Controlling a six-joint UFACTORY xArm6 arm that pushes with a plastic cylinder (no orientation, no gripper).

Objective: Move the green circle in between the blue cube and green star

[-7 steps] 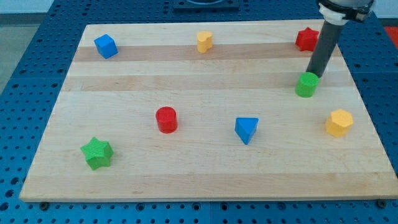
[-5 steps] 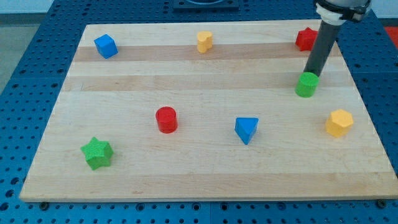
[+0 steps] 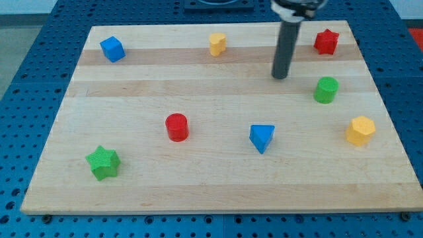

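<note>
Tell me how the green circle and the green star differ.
Shape: the green circle is a round, upright cylinder; the green star has a pointed outline. Place: the green circle sits near the view's right edge, the green star at the bottom left. Nearness to my tip: the green circle lies just right of it, apart; the green star is far off. Both are the same green and rest on the board.
</note>
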